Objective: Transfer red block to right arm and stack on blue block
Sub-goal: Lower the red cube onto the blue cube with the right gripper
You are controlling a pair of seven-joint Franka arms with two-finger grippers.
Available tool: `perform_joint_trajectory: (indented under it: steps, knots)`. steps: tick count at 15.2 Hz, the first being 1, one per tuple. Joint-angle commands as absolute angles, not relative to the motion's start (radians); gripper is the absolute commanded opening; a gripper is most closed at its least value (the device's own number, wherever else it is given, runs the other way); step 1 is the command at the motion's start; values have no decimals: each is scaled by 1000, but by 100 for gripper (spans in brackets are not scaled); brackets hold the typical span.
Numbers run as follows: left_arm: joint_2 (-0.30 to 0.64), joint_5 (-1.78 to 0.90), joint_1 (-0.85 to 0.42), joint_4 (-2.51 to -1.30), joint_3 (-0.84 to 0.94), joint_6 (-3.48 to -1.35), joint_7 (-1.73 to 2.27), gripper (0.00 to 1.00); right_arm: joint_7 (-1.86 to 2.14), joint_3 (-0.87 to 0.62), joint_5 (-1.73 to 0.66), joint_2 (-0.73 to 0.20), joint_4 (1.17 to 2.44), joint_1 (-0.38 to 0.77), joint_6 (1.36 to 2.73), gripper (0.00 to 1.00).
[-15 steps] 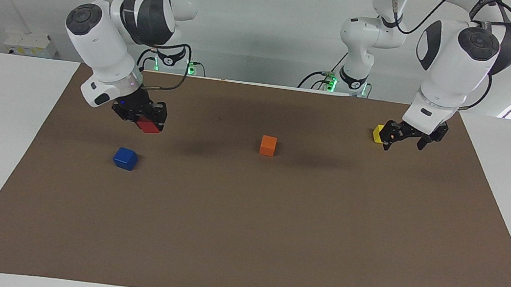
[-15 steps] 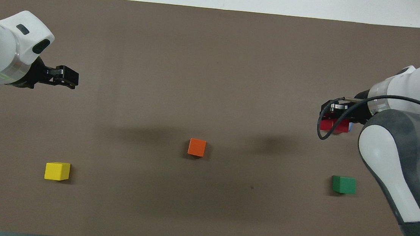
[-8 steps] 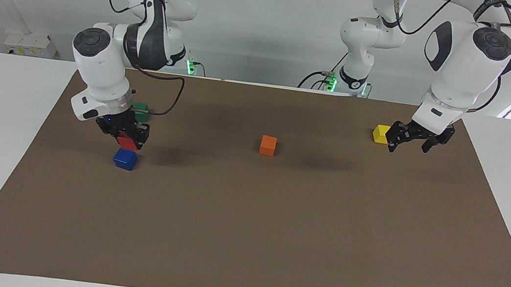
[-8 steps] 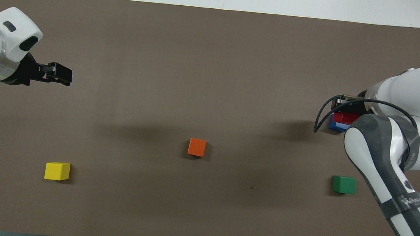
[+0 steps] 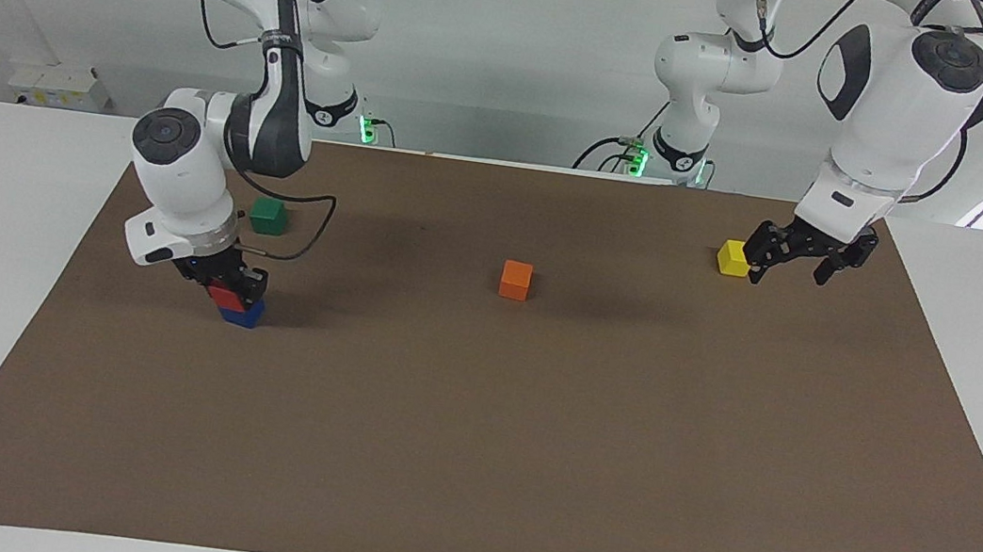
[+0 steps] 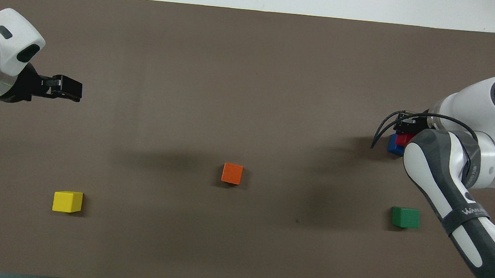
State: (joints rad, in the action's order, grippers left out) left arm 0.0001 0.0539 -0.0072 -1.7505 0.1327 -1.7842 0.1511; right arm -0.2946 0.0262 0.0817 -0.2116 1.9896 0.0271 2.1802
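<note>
Brown mat (image 5: 523,470): glossy red block (image 5: 220,295) held just above blue block (image 5: 244,315).

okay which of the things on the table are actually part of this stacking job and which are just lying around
Part of the job:
- red block, held in the right gripper, being lowered toward the blue block
- blue block, directly under it

Just lying about:
- orange block, mid-mat
- green block, nearer the robots than the blue block
- yellow block, toward the left arm's end
- left gripper waits there, jaws open

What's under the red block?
The blue block sits right under the red block, which the right gripper is shut on. The blue block's top face is covered, so the exact gap cannot be seen.
</note>
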Motion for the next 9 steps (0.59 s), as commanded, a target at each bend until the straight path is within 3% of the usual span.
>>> perform_joint_trajectory:
  steps: [1,9]
  knots:
    - [-28,41,-29,-1784,107,-1795,141,100,-354,14,110,-238,1970,17,2189,0]
    - [-25,-12,-38,-1769,107,-1744,146,100,-353,14,114,-249,1970,12,2177,0]
